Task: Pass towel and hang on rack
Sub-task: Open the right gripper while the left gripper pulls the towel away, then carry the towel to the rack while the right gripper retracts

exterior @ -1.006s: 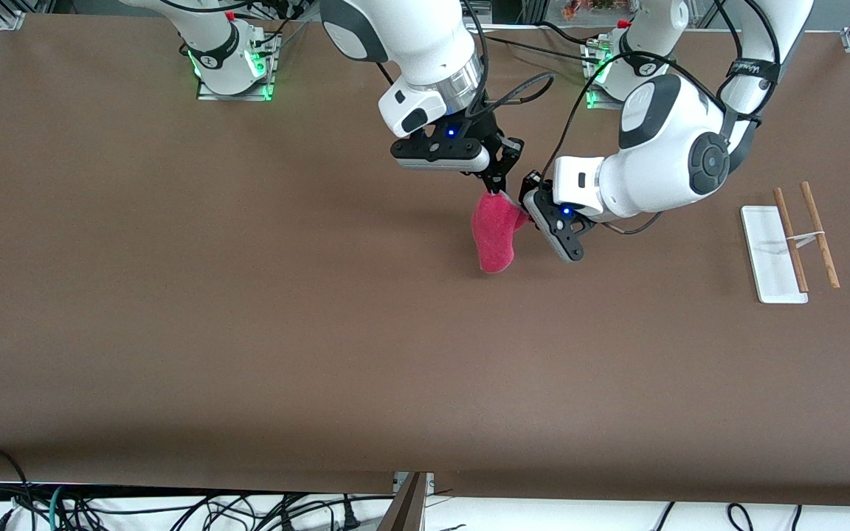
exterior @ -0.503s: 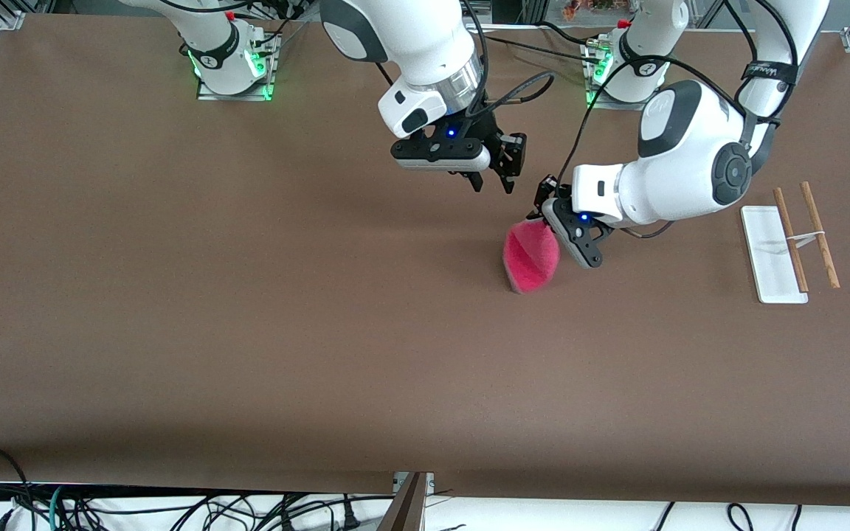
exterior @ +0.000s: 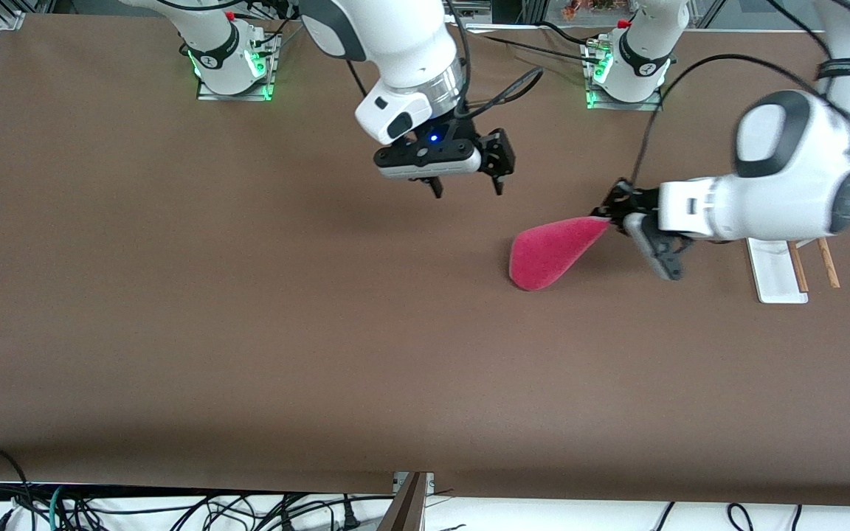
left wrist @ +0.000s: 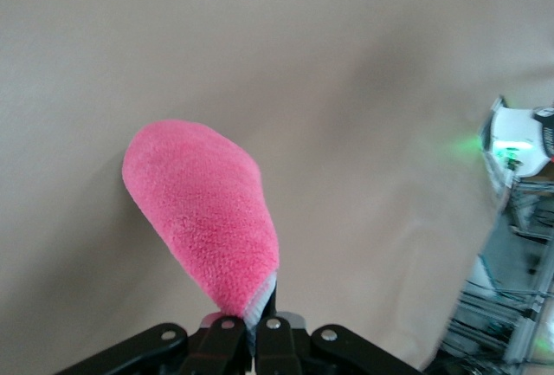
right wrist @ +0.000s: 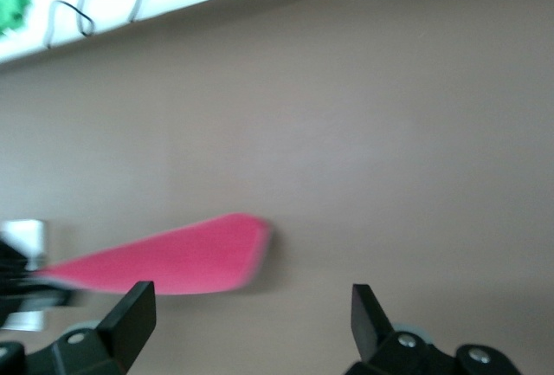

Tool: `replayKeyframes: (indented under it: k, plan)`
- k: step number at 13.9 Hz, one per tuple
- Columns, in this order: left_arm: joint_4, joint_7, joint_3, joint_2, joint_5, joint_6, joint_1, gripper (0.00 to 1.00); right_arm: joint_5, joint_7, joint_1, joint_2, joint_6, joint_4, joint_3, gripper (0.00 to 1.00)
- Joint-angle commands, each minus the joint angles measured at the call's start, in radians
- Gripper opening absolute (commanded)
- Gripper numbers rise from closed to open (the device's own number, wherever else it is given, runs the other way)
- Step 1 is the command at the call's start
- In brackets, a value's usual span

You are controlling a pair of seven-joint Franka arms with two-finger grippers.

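- The towel [exterior: 550,253] [left wrist: 203,217] [right wrist: 164,258] hangs in the air over the desk [exterior: 248,332], pinched by one corner, its pink fuzzy body trailing out toward the right arm's end of the desk.
- The left gripper [exterior: 612,216] [left wrist: 251,323] has its fingers [left wrist: 267,301] closed on that corner; a strip of pale grey edging shows right at the pinch in the left wrist view.
- The left gripper is over the desk between the towel's free end and the rack [exterior: 783,269].
- The rack stands at the left arm's end of the desk, its white base and two brown rods partly covered by the left arm.
- The right gripper [exterior: 464,184] [right wrist: 251,310] hovers over the middle of the desk, nearer the robots' bases than the towel, well apart from it, with its fingers [right wrist: 132,310] spread open and empty.
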Motion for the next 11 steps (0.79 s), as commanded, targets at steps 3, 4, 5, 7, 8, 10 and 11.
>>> replayKeyframes:
  k: [3,4,5,7,8,10,11]
  plan:
    - [0.144,0.072,-0.007,-0.005,0.060,-0.255,0.150,0.00,-0.003,-0.325,-0.057,-0.010,-0.171,-0.001,-0.066,1.00]
    - [0.151,0.117,-0.007,-0.007,0.085,-0.290,0.194,0.00,0.000,-0.397,-0.089,-0.010,-0.193,-0.001,-0.066,1.00]
    - [0.151,0.164,-0.007,-0.007,0.090,-0.331,0.256,0.00,-0.001,-0.445,-0.121,-0.011,-0.205,-0.001,-0.068,1.00]
    - [0.144,0.273,-0.005,-0.005,0.100,-0.384,0.354,0.00,0.002,-0.526,-0.205,-0.033,-0.234,-0.001,-0.068,1.00]
    - [0.133,0.308,-0.005,-0.001,0.101,-0.408,0.409,0.00,0.007,-0.598,-0.252,-0.036,-0.260,-0.001,-0.066,1.00]
    - [0.135,0.386,-0.005,0.043,0.148,-0.419,0.483,0.00,0.013,-0.733,-0.336,-0.048,-0.303,-0.001,-0.068,1.00]
    - [0.144,0.454,-0.005,0.074,0.168,-0.419,0.509,0.00,0.011,-0.752,-0.371,-0.050,-0.306,-0.001,-0.068,1.00]
